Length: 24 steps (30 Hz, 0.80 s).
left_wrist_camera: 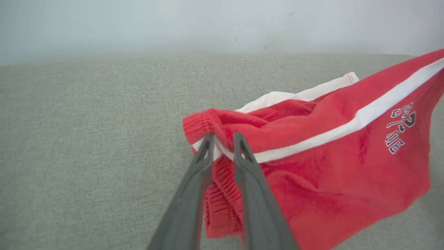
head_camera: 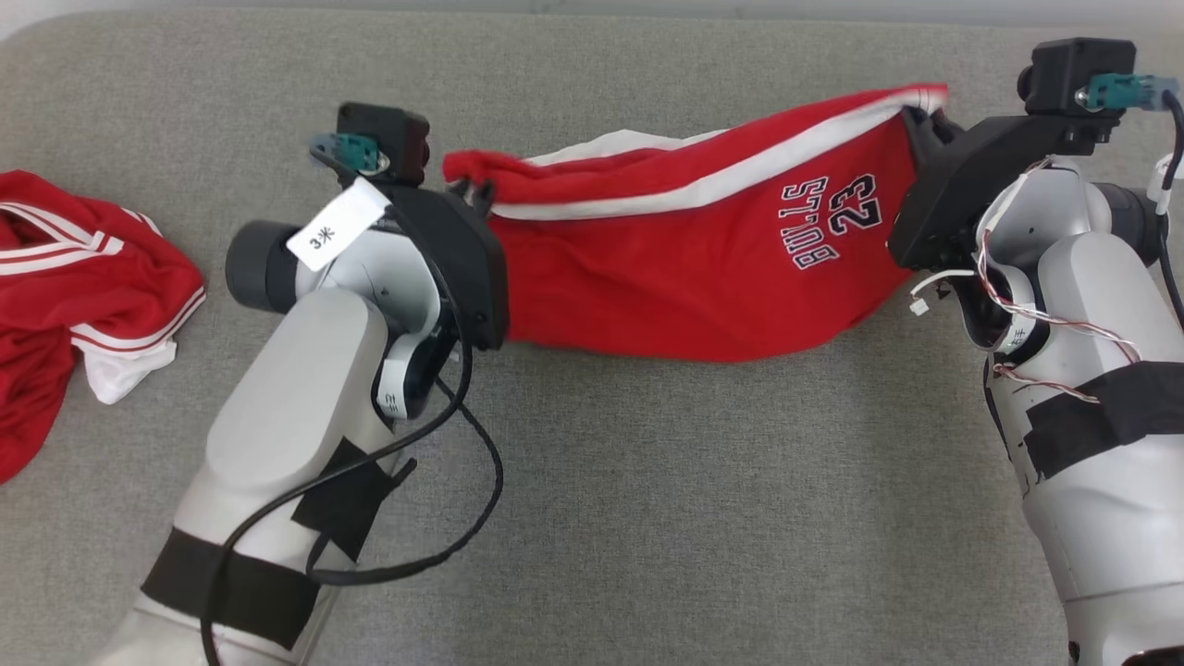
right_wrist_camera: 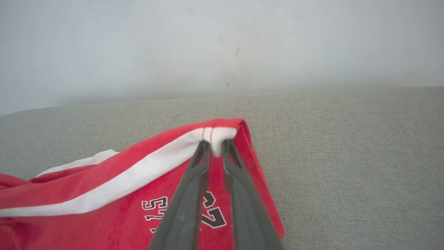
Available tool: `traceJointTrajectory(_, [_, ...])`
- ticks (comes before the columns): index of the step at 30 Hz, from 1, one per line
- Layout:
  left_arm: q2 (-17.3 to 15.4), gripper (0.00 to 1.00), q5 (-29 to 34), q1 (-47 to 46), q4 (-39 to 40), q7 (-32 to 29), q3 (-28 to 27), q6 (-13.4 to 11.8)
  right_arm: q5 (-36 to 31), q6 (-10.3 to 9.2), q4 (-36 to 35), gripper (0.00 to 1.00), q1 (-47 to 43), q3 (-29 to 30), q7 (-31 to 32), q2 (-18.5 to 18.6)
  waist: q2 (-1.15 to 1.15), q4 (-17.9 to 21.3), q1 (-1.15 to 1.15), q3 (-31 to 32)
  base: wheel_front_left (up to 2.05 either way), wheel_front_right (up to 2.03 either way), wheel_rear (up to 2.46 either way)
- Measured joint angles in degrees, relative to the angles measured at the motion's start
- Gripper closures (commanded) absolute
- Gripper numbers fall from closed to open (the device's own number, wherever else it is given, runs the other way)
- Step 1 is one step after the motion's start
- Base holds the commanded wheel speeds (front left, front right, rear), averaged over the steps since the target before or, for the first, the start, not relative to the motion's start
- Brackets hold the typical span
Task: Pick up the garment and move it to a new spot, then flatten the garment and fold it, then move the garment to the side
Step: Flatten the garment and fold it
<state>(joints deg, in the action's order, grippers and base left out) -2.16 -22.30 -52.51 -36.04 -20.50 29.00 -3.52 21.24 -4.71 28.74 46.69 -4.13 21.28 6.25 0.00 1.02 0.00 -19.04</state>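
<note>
Left gripper (left_wrist_camera: 222,139) pinching ribbed waistband end of red shorts (head_camera: 684,277); right gripper (right_wrist_camera: 215,144) clamping white-striped hem corner. Shorts hanging stretched between both grippers, lower edge sagging toward grey cushion (head_camera: 647,518) beneath them.

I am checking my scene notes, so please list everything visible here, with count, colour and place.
red shorts: one, red with white stripe and dark "BULLS 23" print, held between both grippers, centre
second garment: one, red with white stripes, crumpled at the left edge
fabric surface: one, grey, under everything
wall: one, pale, behind the surface
paper tag: one, white, on the left wrist
left gripper: one, dark, shut on the shorts' ribbed end
right gripper: one, dark, shut on the striped corner
forearms: two, pale with black tape; left forearm lower left, right forearm lower right
</note>
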Motion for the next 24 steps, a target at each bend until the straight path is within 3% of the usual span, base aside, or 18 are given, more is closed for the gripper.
traceJointTrajectory(7, [0.13,0.00,0.10,-2.02,-1.71,3.54,-0.34,-1.01,0.11,-0.90,3.28,0.00,2.28,1.85,-5.22,-0.36,0.00,0.12,0.00,-0.23,0.00,0.00,0.00])
traceJointTrajectory(17, [0.15,0.00,0.73,-2.10,-2.77,11.33,-0.25,-0.57,0.13,-0.77,5.59,0.00,2.07,2.75,-11.37,-0.31,0.00,-0.40,0.00,0.59,0.00,0.00,0.00])
traceJointTrajectory(19, [-0.03,0.00,1.07,-2.04,-2.59,14.06,-0.24,-0.32,0.24,0.03,5.52,0.00,1.65,3.01,-13.17,-0.05,0.00,-0.46,0.00,1.16,0.00,0.00,0.00])
traceJointTrajectory(24, [-1.48,0.00,1.09,-0.42,-1.51,20.65,-0.30,3.04,0.77,2.78,3.61,0.00,-1.74,3.58,-18.24,0.93,0.00,-0.60,0.00,3.16,0.00,0.00,0.00])
